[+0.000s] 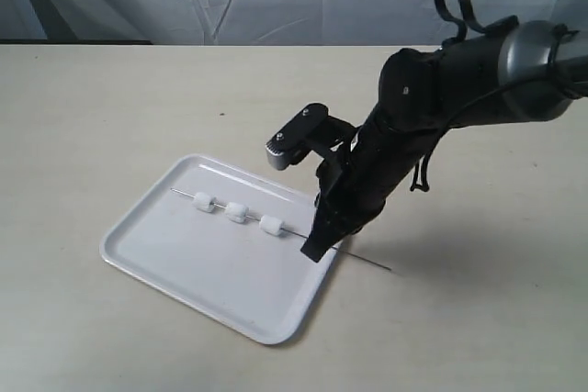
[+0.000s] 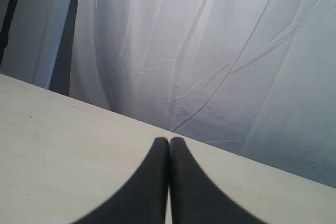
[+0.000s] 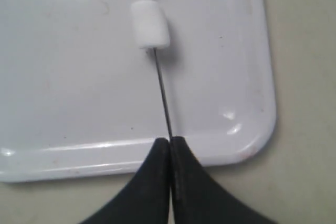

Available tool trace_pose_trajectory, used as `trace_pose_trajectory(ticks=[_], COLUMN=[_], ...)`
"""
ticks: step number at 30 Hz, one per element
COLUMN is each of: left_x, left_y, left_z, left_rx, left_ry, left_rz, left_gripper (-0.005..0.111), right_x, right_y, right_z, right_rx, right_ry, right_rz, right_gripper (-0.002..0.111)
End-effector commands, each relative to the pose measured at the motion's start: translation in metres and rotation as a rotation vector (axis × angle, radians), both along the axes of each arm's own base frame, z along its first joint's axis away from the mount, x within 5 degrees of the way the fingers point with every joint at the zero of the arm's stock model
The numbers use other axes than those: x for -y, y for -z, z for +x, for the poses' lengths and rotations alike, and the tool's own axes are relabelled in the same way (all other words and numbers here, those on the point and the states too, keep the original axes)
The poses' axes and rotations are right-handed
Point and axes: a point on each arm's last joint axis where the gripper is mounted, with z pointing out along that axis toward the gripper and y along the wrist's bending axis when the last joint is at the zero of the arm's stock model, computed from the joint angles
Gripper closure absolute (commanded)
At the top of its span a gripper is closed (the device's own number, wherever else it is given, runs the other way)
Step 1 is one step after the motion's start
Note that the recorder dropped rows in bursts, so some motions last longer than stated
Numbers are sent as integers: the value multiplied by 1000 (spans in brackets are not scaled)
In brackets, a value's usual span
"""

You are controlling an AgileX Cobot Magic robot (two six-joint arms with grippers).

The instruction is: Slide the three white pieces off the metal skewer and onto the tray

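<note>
Skewer (image 1: 294, 234) lies diagonally across tray (image 1: 184, 254). Far end is inside tray; other end pokes out past tray's right rim over table (image 1: 92, 117). Three white pieces (image 1: 237, 212) are threaded on it, spaced apart in a row, all within tray's rim. Piece closest to that rim (image 3: 149, 24) sits well inside tray. R gripper (image 1: 314, 247) has its tip at tray's right rim, fingers shut on nothing just over skewer at rim edge; wire lines up with the seam btw fingers. L gripper (image 2: 169, 141): fingers pressed together, holding nothing, over bare table w/ cloth backdrop (image 2: 210, 51) behind. Its position rel. to tray can't be told.
</note>
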Motion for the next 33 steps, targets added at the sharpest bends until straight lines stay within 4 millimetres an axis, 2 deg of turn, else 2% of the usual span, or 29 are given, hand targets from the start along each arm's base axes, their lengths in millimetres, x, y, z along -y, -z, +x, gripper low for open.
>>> trace_pose_trajectory(ticks=[1, 8, 11, 16, 18, 24, 25, 33], left_x=[-1, -1, -1, 0, 0, 0, 0, 0], left_y=[0, 0, 0, 0, 0, 0, 0, 1], left_z=[0, 0, 0, 0, 0, 0, 0, 0], left_rx=[17, 17, 17, 15, 15, 15, 12, -2], left_ry=[-5, -5, -5, -4, -4, -4, -3, 2], left_rz=[-18, -18, -18, -17, -17, -17, -17, -17], left_gripper=[107, 107, 107, 107, 107, 107, 107, 107], right_x=[-5, -13, -17, -17, -17, -17, -17, -16], right_y=[12, 4, -1, -2, -2, -2, -2, 14], right_z=[0, 9, 14, 13, 13, 13, 13, 15], right_rx=[-3, 21, 52, 32, 32, 31, 31, 19], right_ry=[-50, -53, 12, 13, 10, 11, 11, -16], right_rz=[-26, -2, 44, 47, 43, 44, 44, 0], right_gripper=[109, 109, 109, 108, 102, 66, 63, 68])
